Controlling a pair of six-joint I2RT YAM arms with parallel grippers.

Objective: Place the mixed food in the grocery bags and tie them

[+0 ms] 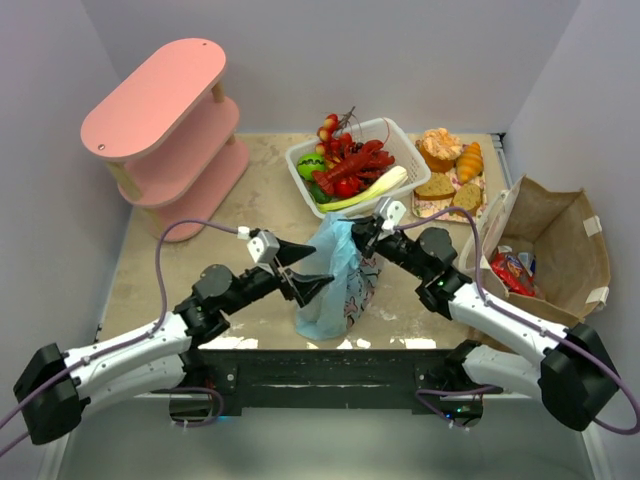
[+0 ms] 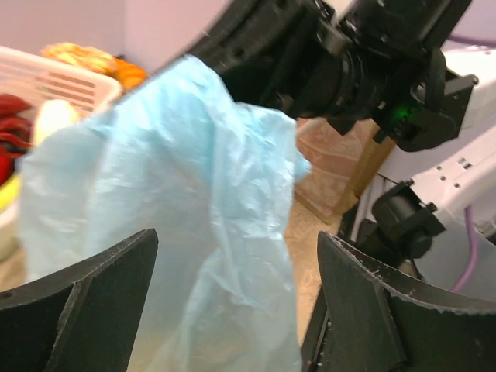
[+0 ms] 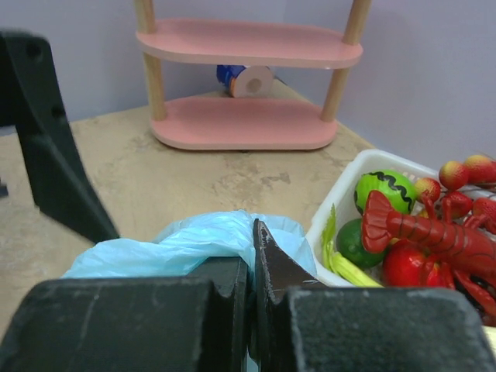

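Progress looks partial from my seat. The light-blue bag (image 1: 335, 285) stands near the middle of the table (image 1: 265, 190), between the two arms. My right tool (image 1: 368, 233) is clamped on a fold of its top edge; the right wrist view shows the jaws closed with the plastic bunched between them. My left tool (image 1: 308, 272) is spread wide on the bag's other side. In the left wrist view the film hangs between its fingers (image 2: 93, 302) and I see no grip on it. No knot shows anywhere, so I judge the tying not yet done on this bag. The brown paper bag (image 1: 560, 240) sits at the right edge of the table with its top open and red snack packets (image 1: 512, 270) inside. Plenty is left to pack: the lobster (image 1: 355, 165) and other toy fruit and vegetables fill the white basket (image 1: 400, 140), and bread slices (image 1: 450, 190) and a croissant (image 1: 470, 160) lie just beside it. A blue can (image 3: 240, 79) lies behind the pink shelf (image 1: 165, 100). What the blue bag holds I cannot tell, since its plastic hides the inside from every camera. The left wrist view is blurred, and much of the paper bag's inside is cut off by its own wall.
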